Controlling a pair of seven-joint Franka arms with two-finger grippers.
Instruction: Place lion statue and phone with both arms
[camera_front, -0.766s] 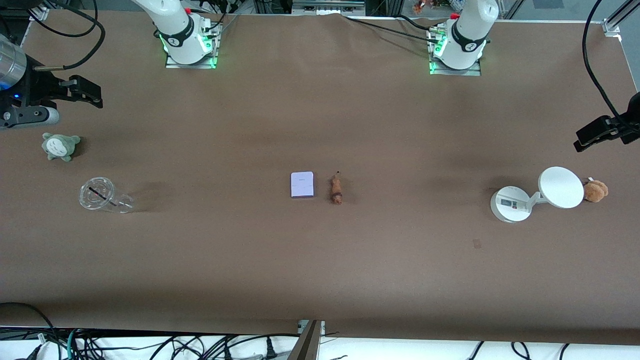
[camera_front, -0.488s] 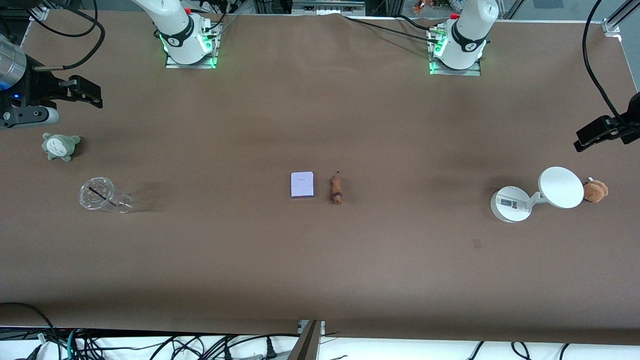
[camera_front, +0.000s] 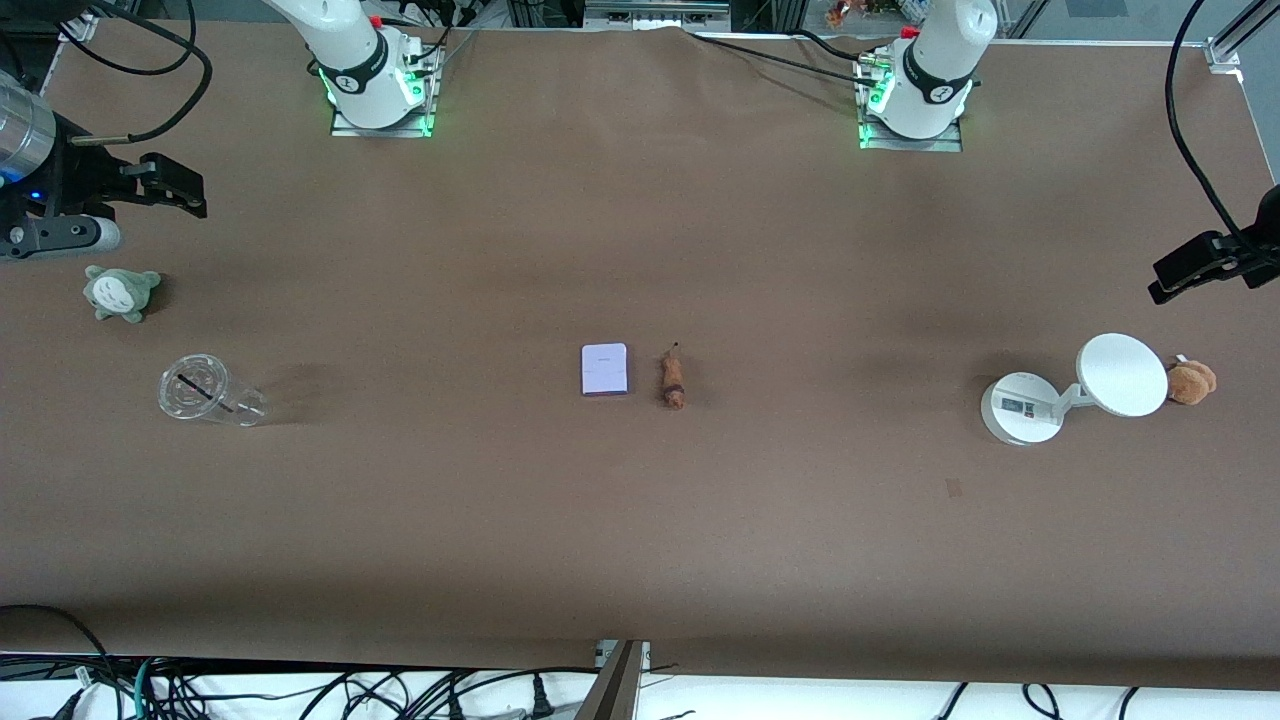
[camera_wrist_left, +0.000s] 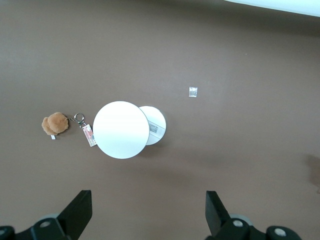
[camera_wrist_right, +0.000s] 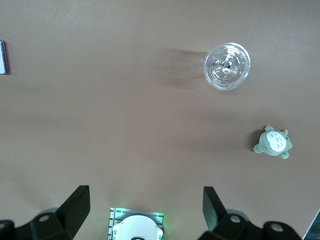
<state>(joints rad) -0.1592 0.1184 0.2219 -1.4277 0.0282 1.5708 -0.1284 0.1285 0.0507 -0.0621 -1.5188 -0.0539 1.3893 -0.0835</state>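
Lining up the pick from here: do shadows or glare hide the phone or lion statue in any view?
Front view: phone and lion statue evenly lit, no glare, only soft shadow bands on the table. Right wrist view: phone cropped at the edge. Left wrist view: only a sliver of the lion statue shows at the edge, phone out of view; white disc device looks washed out.

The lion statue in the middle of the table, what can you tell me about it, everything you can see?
The lion statue is a tiny, elongated orange-brown figurine with a darker band around its middle and a thin dark tail pointing toward the robots' bases. It lies flat on the brown table, near the centre, its long axis running toward the front camera. Its material cannot be told. The phone, a pale lavender slab, lies close beside it toward the right arm's end, not touching. Nothing holds it; neither arm is near it.
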